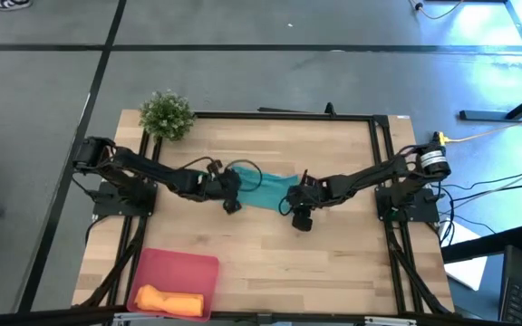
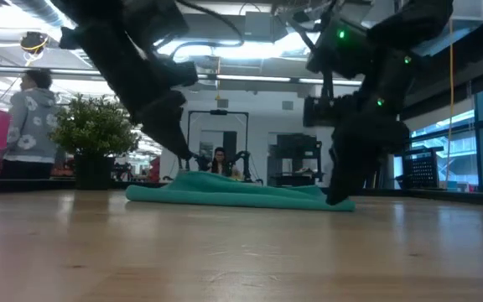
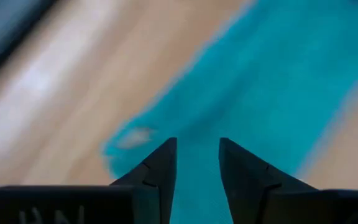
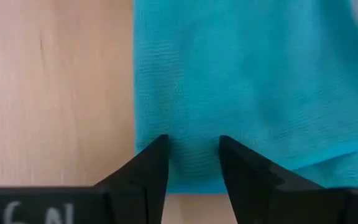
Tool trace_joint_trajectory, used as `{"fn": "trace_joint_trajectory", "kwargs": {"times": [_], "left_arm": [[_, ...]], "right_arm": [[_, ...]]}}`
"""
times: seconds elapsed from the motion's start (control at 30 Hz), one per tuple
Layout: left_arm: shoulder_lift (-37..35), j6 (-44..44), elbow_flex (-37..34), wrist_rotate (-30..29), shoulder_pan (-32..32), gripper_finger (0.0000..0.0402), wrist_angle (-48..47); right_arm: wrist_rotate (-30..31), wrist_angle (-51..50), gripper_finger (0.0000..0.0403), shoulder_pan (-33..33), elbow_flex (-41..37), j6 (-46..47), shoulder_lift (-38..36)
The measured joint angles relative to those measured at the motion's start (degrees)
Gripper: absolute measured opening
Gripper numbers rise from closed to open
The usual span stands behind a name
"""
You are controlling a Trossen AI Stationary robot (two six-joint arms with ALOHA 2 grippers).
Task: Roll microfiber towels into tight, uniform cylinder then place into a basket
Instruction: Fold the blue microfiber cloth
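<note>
The teal towel lies spread and a little rumpled on the middle of the wooden table. It also shows in the low view. My left gripper is open over the towel's left end, just above it in the low view. My right gripper is open at the towel's right end. The orange towel lies rolled in the pink basket at the near left. My left gripper: its fingers do not touch the towel. My right gripper comes slanting down from the table's right, and its open fingertips reach down to the towel's right end near its edge. The towel lies flat on the table, not lifted.
A small green potted plant stands at the far left corner. A black frame runs along the table's sides. A person stands in the room beyond the table. Bare wood lies near of the towel.
</note>
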Motion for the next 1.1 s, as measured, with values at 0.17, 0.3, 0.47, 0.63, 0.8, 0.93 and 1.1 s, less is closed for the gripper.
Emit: {"fn": "trace_joint_trajectory", "kwargs": {"times": [0.17, 0.3, 0.47, 0.63, 0.8, 0.93, 1.1], "left_arm": [[1.3, 2.1, 0.0, 9.0, -2.6, 0.0106, -1.2], [2.7, 1.5, -0.1, 9.4, -3.3, 0.0109, -2.3], [4.0, -0.3, -0.1, 9.4, -2.9, 0.0109, -4.6], [5.5, -0.5, -0.1, 9.4, -1.8, 0.0109, -5.9], [6.8, -0.5, 0.0, 9.7, -0.8, 0.0109, -5.6], [6.9, -0.5, 0.0, 9.8, -0.3, 0.0109, -6.9], [6.9, 1.5, 0.0, 9.8, 0.3, 0.0109, -7.3]], "right_arm": [[-5.0, 3.0, 0.0139, 0.4, 0.3, 1.6, 2.7], [-6.9, 6.8, 0.0139, 1.5, 0.2, 5.4, 3.5], [-12.2, 12.3, 0.0139, 3.3, -0.1, 8.4, 3.8], [-14.1, 13.8, 0.0139, 4.8, 2.0, 7.7, 3.7], [-6.2, 8.4, 0.0139, 5.2, 6.0, 3.7, 3.6], [4.5, 1.2, 0.0139, 5.1, 8.4, 3.2, 3.5], [11.5, -4.4, 0.0139, 3.4, 8.3, 4.7, 3.8]]}}
